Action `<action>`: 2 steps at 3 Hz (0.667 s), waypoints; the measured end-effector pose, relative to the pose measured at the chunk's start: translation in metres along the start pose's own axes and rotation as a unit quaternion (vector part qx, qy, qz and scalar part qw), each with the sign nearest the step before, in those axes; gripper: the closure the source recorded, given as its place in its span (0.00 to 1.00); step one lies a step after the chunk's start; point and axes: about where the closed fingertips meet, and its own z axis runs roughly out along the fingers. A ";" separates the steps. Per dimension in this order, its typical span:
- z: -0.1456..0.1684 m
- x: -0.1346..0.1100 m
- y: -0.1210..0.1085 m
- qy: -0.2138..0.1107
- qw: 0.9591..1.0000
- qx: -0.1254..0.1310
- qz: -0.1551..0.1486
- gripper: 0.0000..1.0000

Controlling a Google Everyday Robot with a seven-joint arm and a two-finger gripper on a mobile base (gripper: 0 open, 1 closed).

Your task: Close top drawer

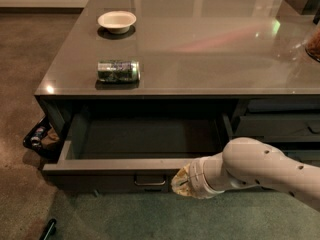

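The top drawer (145,139) of a low grey cabinet stands pulled well out from under the glossy counter (210,44), with its dark floor and grey side walls in full view and nothing visible lying on that floor. The robot's white arm (255,166) reaches in from the right. Its hand (180,182) is at the drawer's front panel, just right of the small metal bar handle (150,180). The hand is shut.

On the counter above, a green drink can (118,70) lies on its side near the front edge. Further back sits a shallow white bowl (117,21), upright, with only its pale inside showing. The two are well apart. A brownish object (315,43) is cut off at the counter's right edge.

To the right of the open drawer, the narrower drawers (280,126) of the neighbouring column sit flush. On the floor by the cabinet's left corner, a dark bin (42,139) holds a few small items too indistinct to name.
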 end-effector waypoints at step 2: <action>0.001 0.003 -0.029 0.022 0.999 0.036 -0.023 1.00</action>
